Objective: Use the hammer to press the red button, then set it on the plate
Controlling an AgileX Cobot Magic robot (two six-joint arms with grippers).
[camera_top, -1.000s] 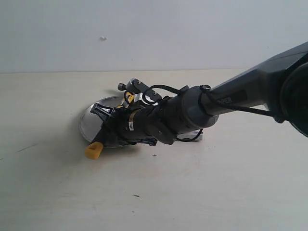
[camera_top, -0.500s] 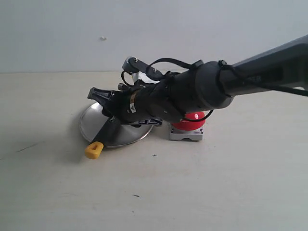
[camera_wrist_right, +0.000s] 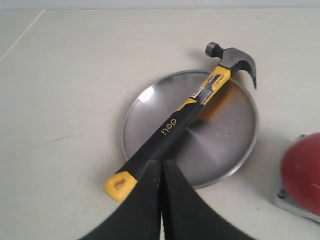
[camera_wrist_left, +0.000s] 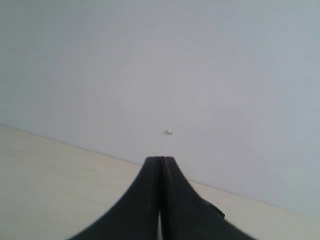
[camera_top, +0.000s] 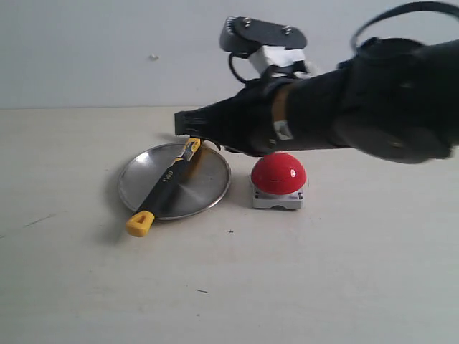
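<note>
Hammer lying slantwise across the plate, yellow cap overhanging its rim, head masked in the exterior view by the right claw, that claw above the plate, pressed together, empty, red button just beside the plate, left claw pressed together.

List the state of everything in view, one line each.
Black-and-yellow claw hammer: lying across the plate, ungripped, both ends overhanging the rim.
Round silver metal plate: bearing the hammer.
Glossy red dome button: untouched, beside the plate.
Right gripper: shut, empty.
Left gripper: shut, empty.
</note>
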